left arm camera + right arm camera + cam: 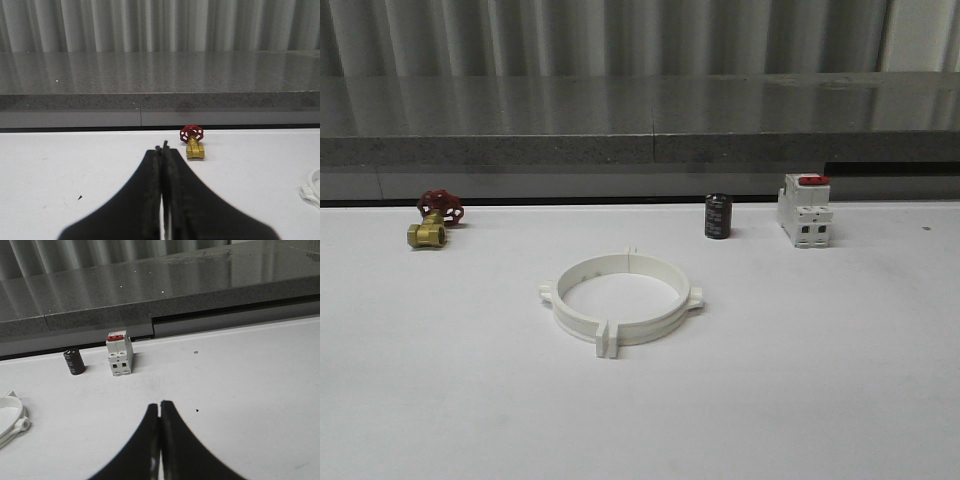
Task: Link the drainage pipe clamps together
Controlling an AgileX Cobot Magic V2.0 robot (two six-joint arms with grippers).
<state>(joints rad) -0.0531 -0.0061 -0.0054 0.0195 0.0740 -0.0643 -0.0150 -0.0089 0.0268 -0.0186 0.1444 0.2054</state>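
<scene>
From my front camera I see the drainage pipe clamps (620,303) lying flat near the middle of the white worktop (820,380), the two half-rings set together as a wide ring, with flanges meeting at the near side and at the far side; a thin gap shows between the near flanges, and I cannot tell whether they are latched or only touching. Small tabs stick out on the ring's left and right. In the left wrist view just a sliver of the ring is caught at the frame edge, cut off, and in the right wrist view a curved piece with one tab shows, the rest out of frame. The left end effector (162,148) has its dark fingers pressed together with nothing between them, hanging over bare worktop; the right end effector (159,404) is likewise closed on nothing. Along the far edge of the worktop, well apart from the ring, stand a brass valve with a red handwheel (433,220) on the left, a small black cylinder (718,217) right of centre, and a white switch with a red top (805,210) just beyond it to the right. Any print on the cylinder or switch is too small for me to read. Open worktop surrounds the ring on all sides, widest toward the near edge. Behind the worktop runs a grey speckled ledge (620,120).
</scene>
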